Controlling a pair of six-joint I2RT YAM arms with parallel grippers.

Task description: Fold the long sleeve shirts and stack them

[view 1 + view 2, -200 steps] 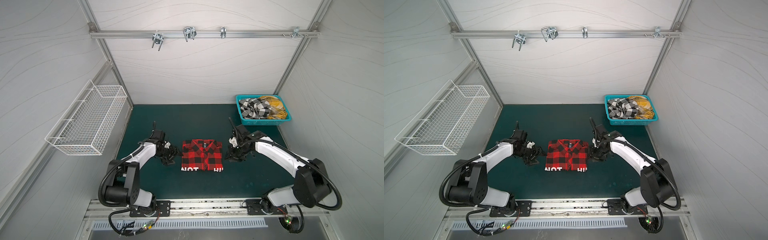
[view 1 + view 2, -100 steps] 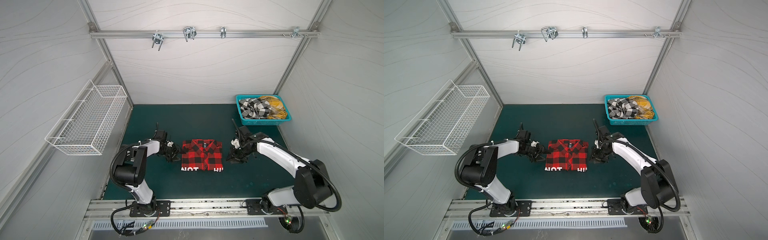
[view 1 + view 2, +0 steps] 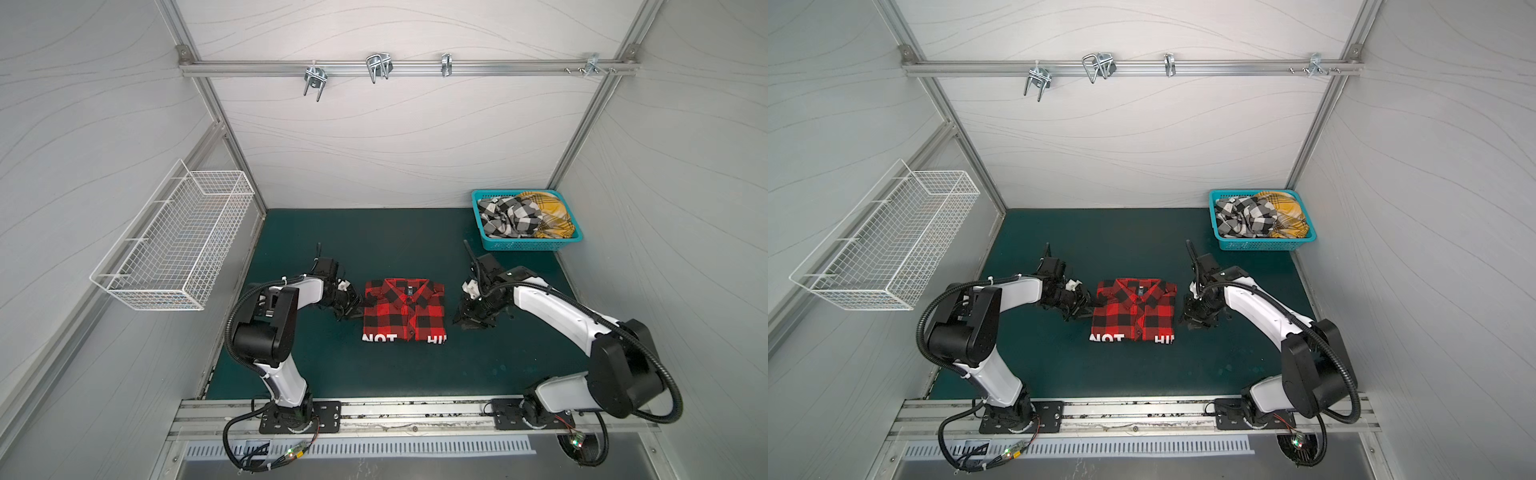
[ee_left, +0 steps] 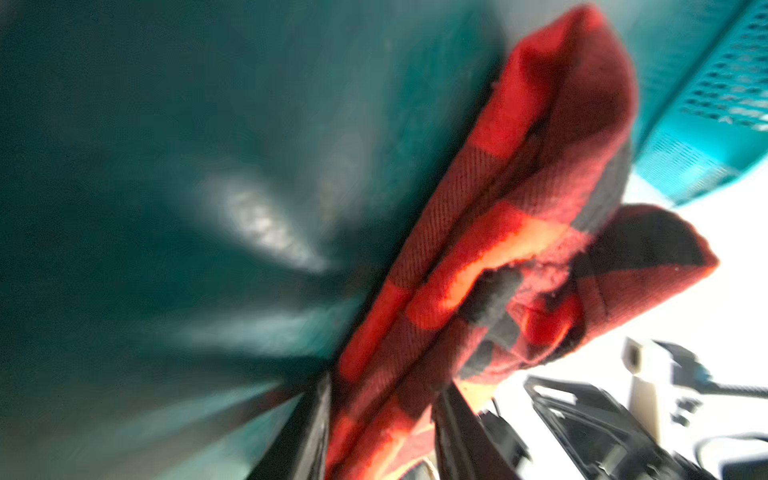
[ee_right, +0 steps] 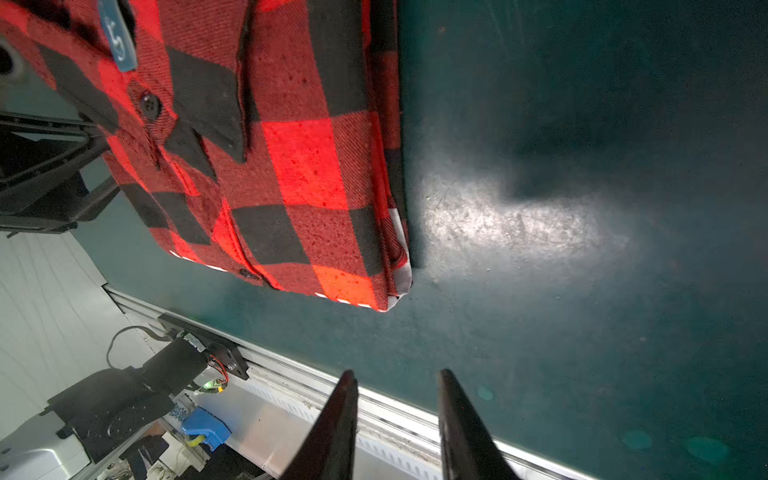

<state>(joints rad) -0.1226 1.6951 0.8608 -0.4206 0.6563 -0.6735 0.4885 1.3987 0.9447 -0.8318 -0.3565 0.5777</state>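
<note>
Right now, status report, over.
Left gripper straddles edge of folded red-and-black checked cloth shirt, grip unclear. Right gripper open, empty, beside it. Nothing in the way.

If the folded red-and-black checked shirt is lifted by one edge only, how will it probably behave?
Probably floppy: the red-and-black checked shirt is soft woven cloth, and its edge bunches in the left wrist view. The stacked folded layers there would likely fall open. Slipping seems unlikely, since the weave looks coarse.

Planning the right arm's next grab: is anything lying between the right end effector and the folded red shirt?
Nothing visible does. Only bare green mat separates the open right end effector from the near edge of the red-and-black shirt. The left end effector straddles the opposite edge, out of the way.
</note>
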